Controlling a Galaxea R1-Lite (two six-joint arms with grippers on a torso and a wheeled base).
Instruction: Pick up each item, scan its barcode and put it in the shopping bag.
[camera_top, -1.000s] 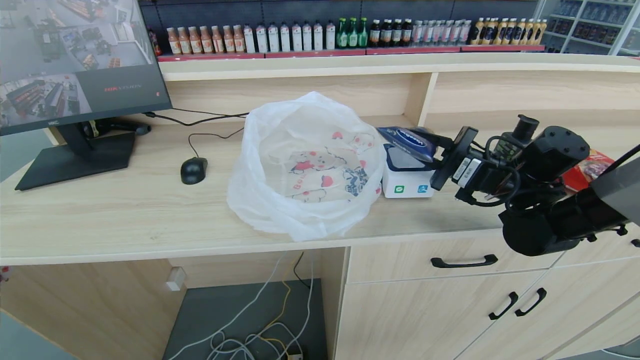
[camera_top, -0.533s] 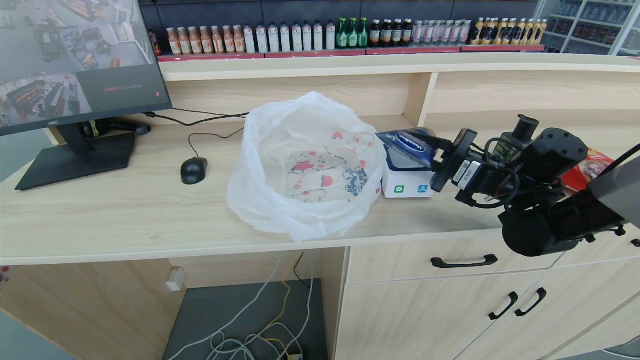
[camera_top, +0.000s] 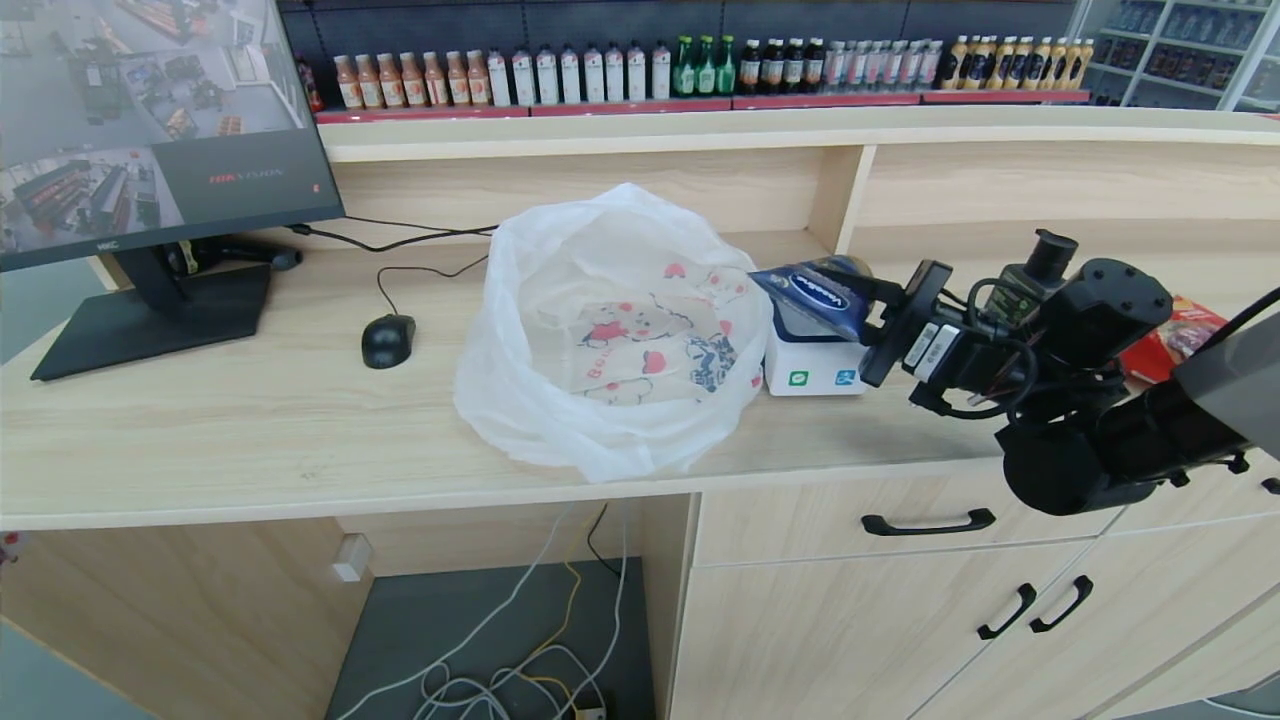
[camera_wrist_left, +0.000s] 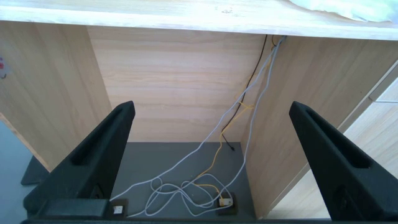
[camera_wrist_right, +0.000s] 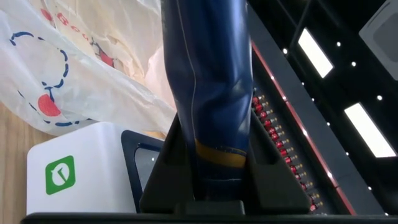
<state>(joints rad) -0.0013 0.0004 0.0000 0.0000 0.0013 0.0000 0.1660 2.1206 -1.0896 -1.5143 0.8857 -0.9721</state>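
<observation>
My right gripper (camera_top: 862, 296) is clamped on the dark blue packet (camera_top: 812, 292), fingers pressing both its sides. I hold the packet in the air just above the white scanner box (camera_top: 812, 372), and its far end reaches the rim of the white shopping bag (camera_top: 610, 330). The bag sits open on the wooden counter (camera_top: 250, 430), touching the scanner's side. A red packet (camera_top: 1172, 342) lies on the counter behind my right arm. My left gripper (camera_wrist_left: 211, 107) hangs below the counter edge with its fingers wide apart and nothing between them, cables (camera_wrist_left: 205, 186) on the floor beyond.
</observation>
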